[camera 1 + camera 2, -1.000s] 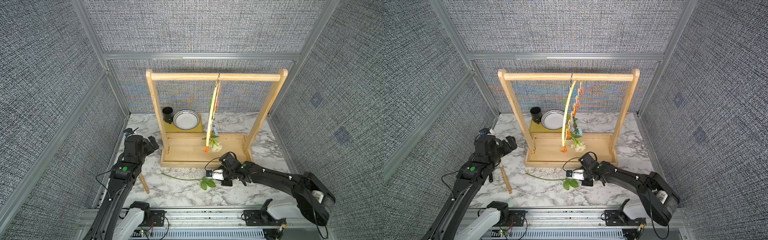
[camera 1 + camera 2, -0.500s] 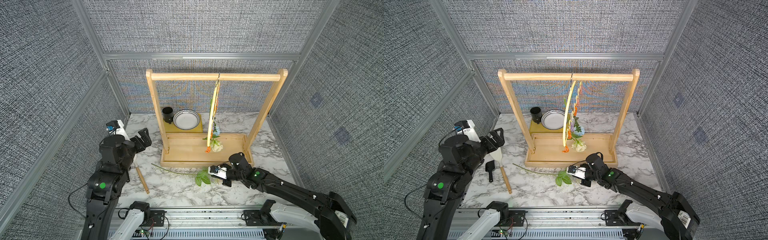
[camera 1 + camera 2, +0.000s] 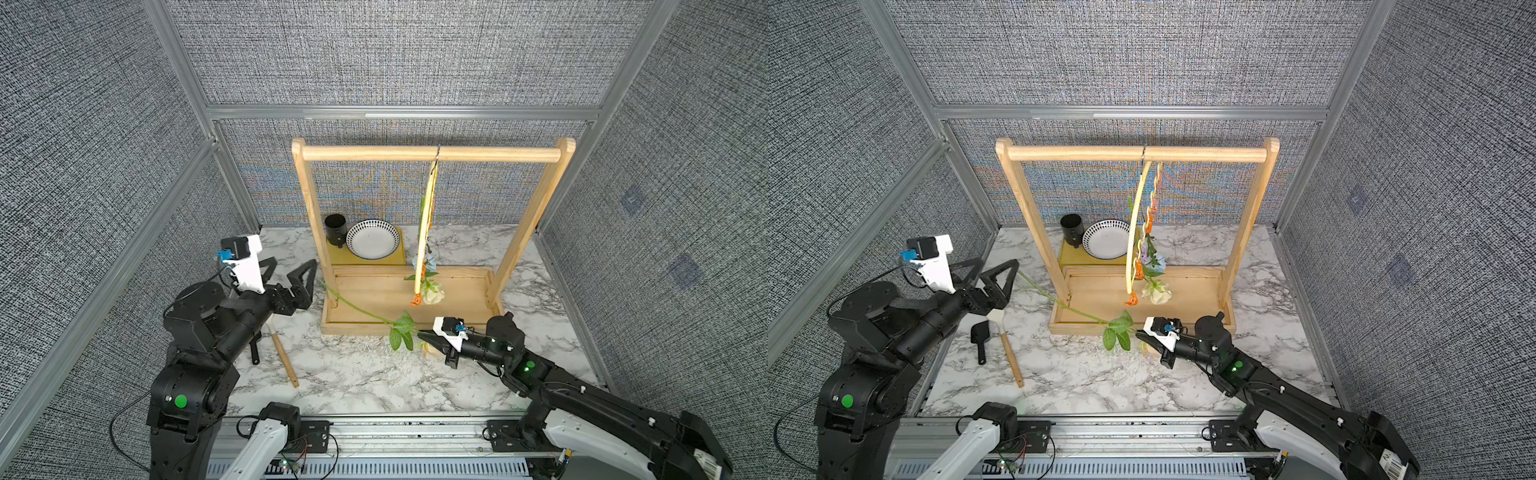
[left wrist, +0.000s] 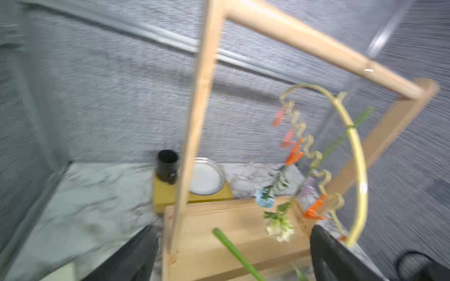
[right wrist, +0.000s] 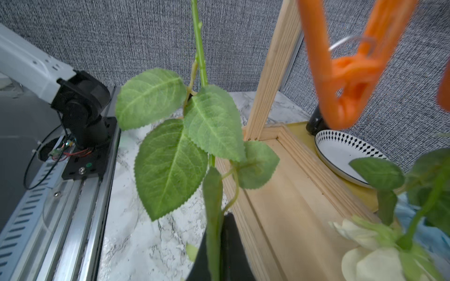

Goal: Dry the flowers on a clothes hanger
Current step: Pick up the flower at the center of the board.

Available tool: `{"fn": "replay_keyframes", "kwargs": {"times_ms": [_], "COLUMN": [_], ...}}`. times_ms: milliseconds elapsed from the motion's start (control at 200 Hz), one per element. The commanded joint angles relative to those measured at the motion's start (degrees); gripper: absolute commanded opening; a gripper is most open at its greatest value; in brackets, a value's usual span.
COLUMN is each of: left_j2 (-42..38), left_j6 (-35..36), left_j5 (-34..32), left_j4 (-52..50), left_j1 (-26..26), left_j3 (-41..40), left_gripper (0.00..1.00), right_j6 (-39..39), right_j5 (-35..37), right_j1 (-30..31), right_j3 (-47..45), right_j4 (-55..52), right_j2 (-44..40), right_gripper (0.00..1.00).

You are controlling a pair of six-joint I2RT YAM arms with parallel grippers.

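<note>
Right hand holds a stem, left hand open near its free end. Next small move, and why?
Probably ease the left hand forward and close on the stem's bare end. The right hand grips it by the leaves, that end is at the open left fingertips, and a second grip should steady it for the hanger.

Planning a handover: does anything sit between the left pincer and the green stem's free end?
Nothing visible does: the green stem ends close by the open left pincer; the wooden rack's post stands farther along it.

Three flowers [image 3: 1156, 292], one hanger [image 3: 1133, 237].
</note>
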Motion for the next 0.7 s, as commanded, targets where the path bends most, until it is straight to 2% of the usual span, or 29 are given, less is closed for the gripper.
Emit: {"fn": "replay_keyframes", "kwargs": {"times_ms": [0,175,390,516,596,696], "left_j2": [0.8,1.4,0.5,1.4,2.8,6.2], "left_j6": [6.5,9.7,8.8,5.8,1.3,-3.4], "left_j5": [22.2,31.2,30.9,29.8,28.9,34.1], "left_j4": [8.0,8.4,9.9,12.5,16.3,21.8], "left_j1": [-1.1,-2.8,-3.2,-3.2,-3.2,-3.2], "left_j3": [-0.1,-1.3,-2.2,-3.3,-4.7,-4.9], "left_gripper": [1.0,1.0,1.0,0.99,0.98,0.95], "right_j6": [6.9,14.7,14.1,14.9,15.8,16.5], "right_j5": [0.6,-3.2,-3.4,-4.3,-4.9,-4.7], "right_j1": [0.4,0.5,0.9,0.9,1.0,1.0], "right_j3": [-1.8,-3.3,-0.4,0.3,0.8,1.3], "right_j4": [12.2,24.2,24.3,26.2,27.3,28.5], "right_j2": [-1.1,-2.5,-2.5,-1.4,-0.3,0.6], "right_gripper": [0.07,0.09,0.09,0.09,0.08,0.08]}}
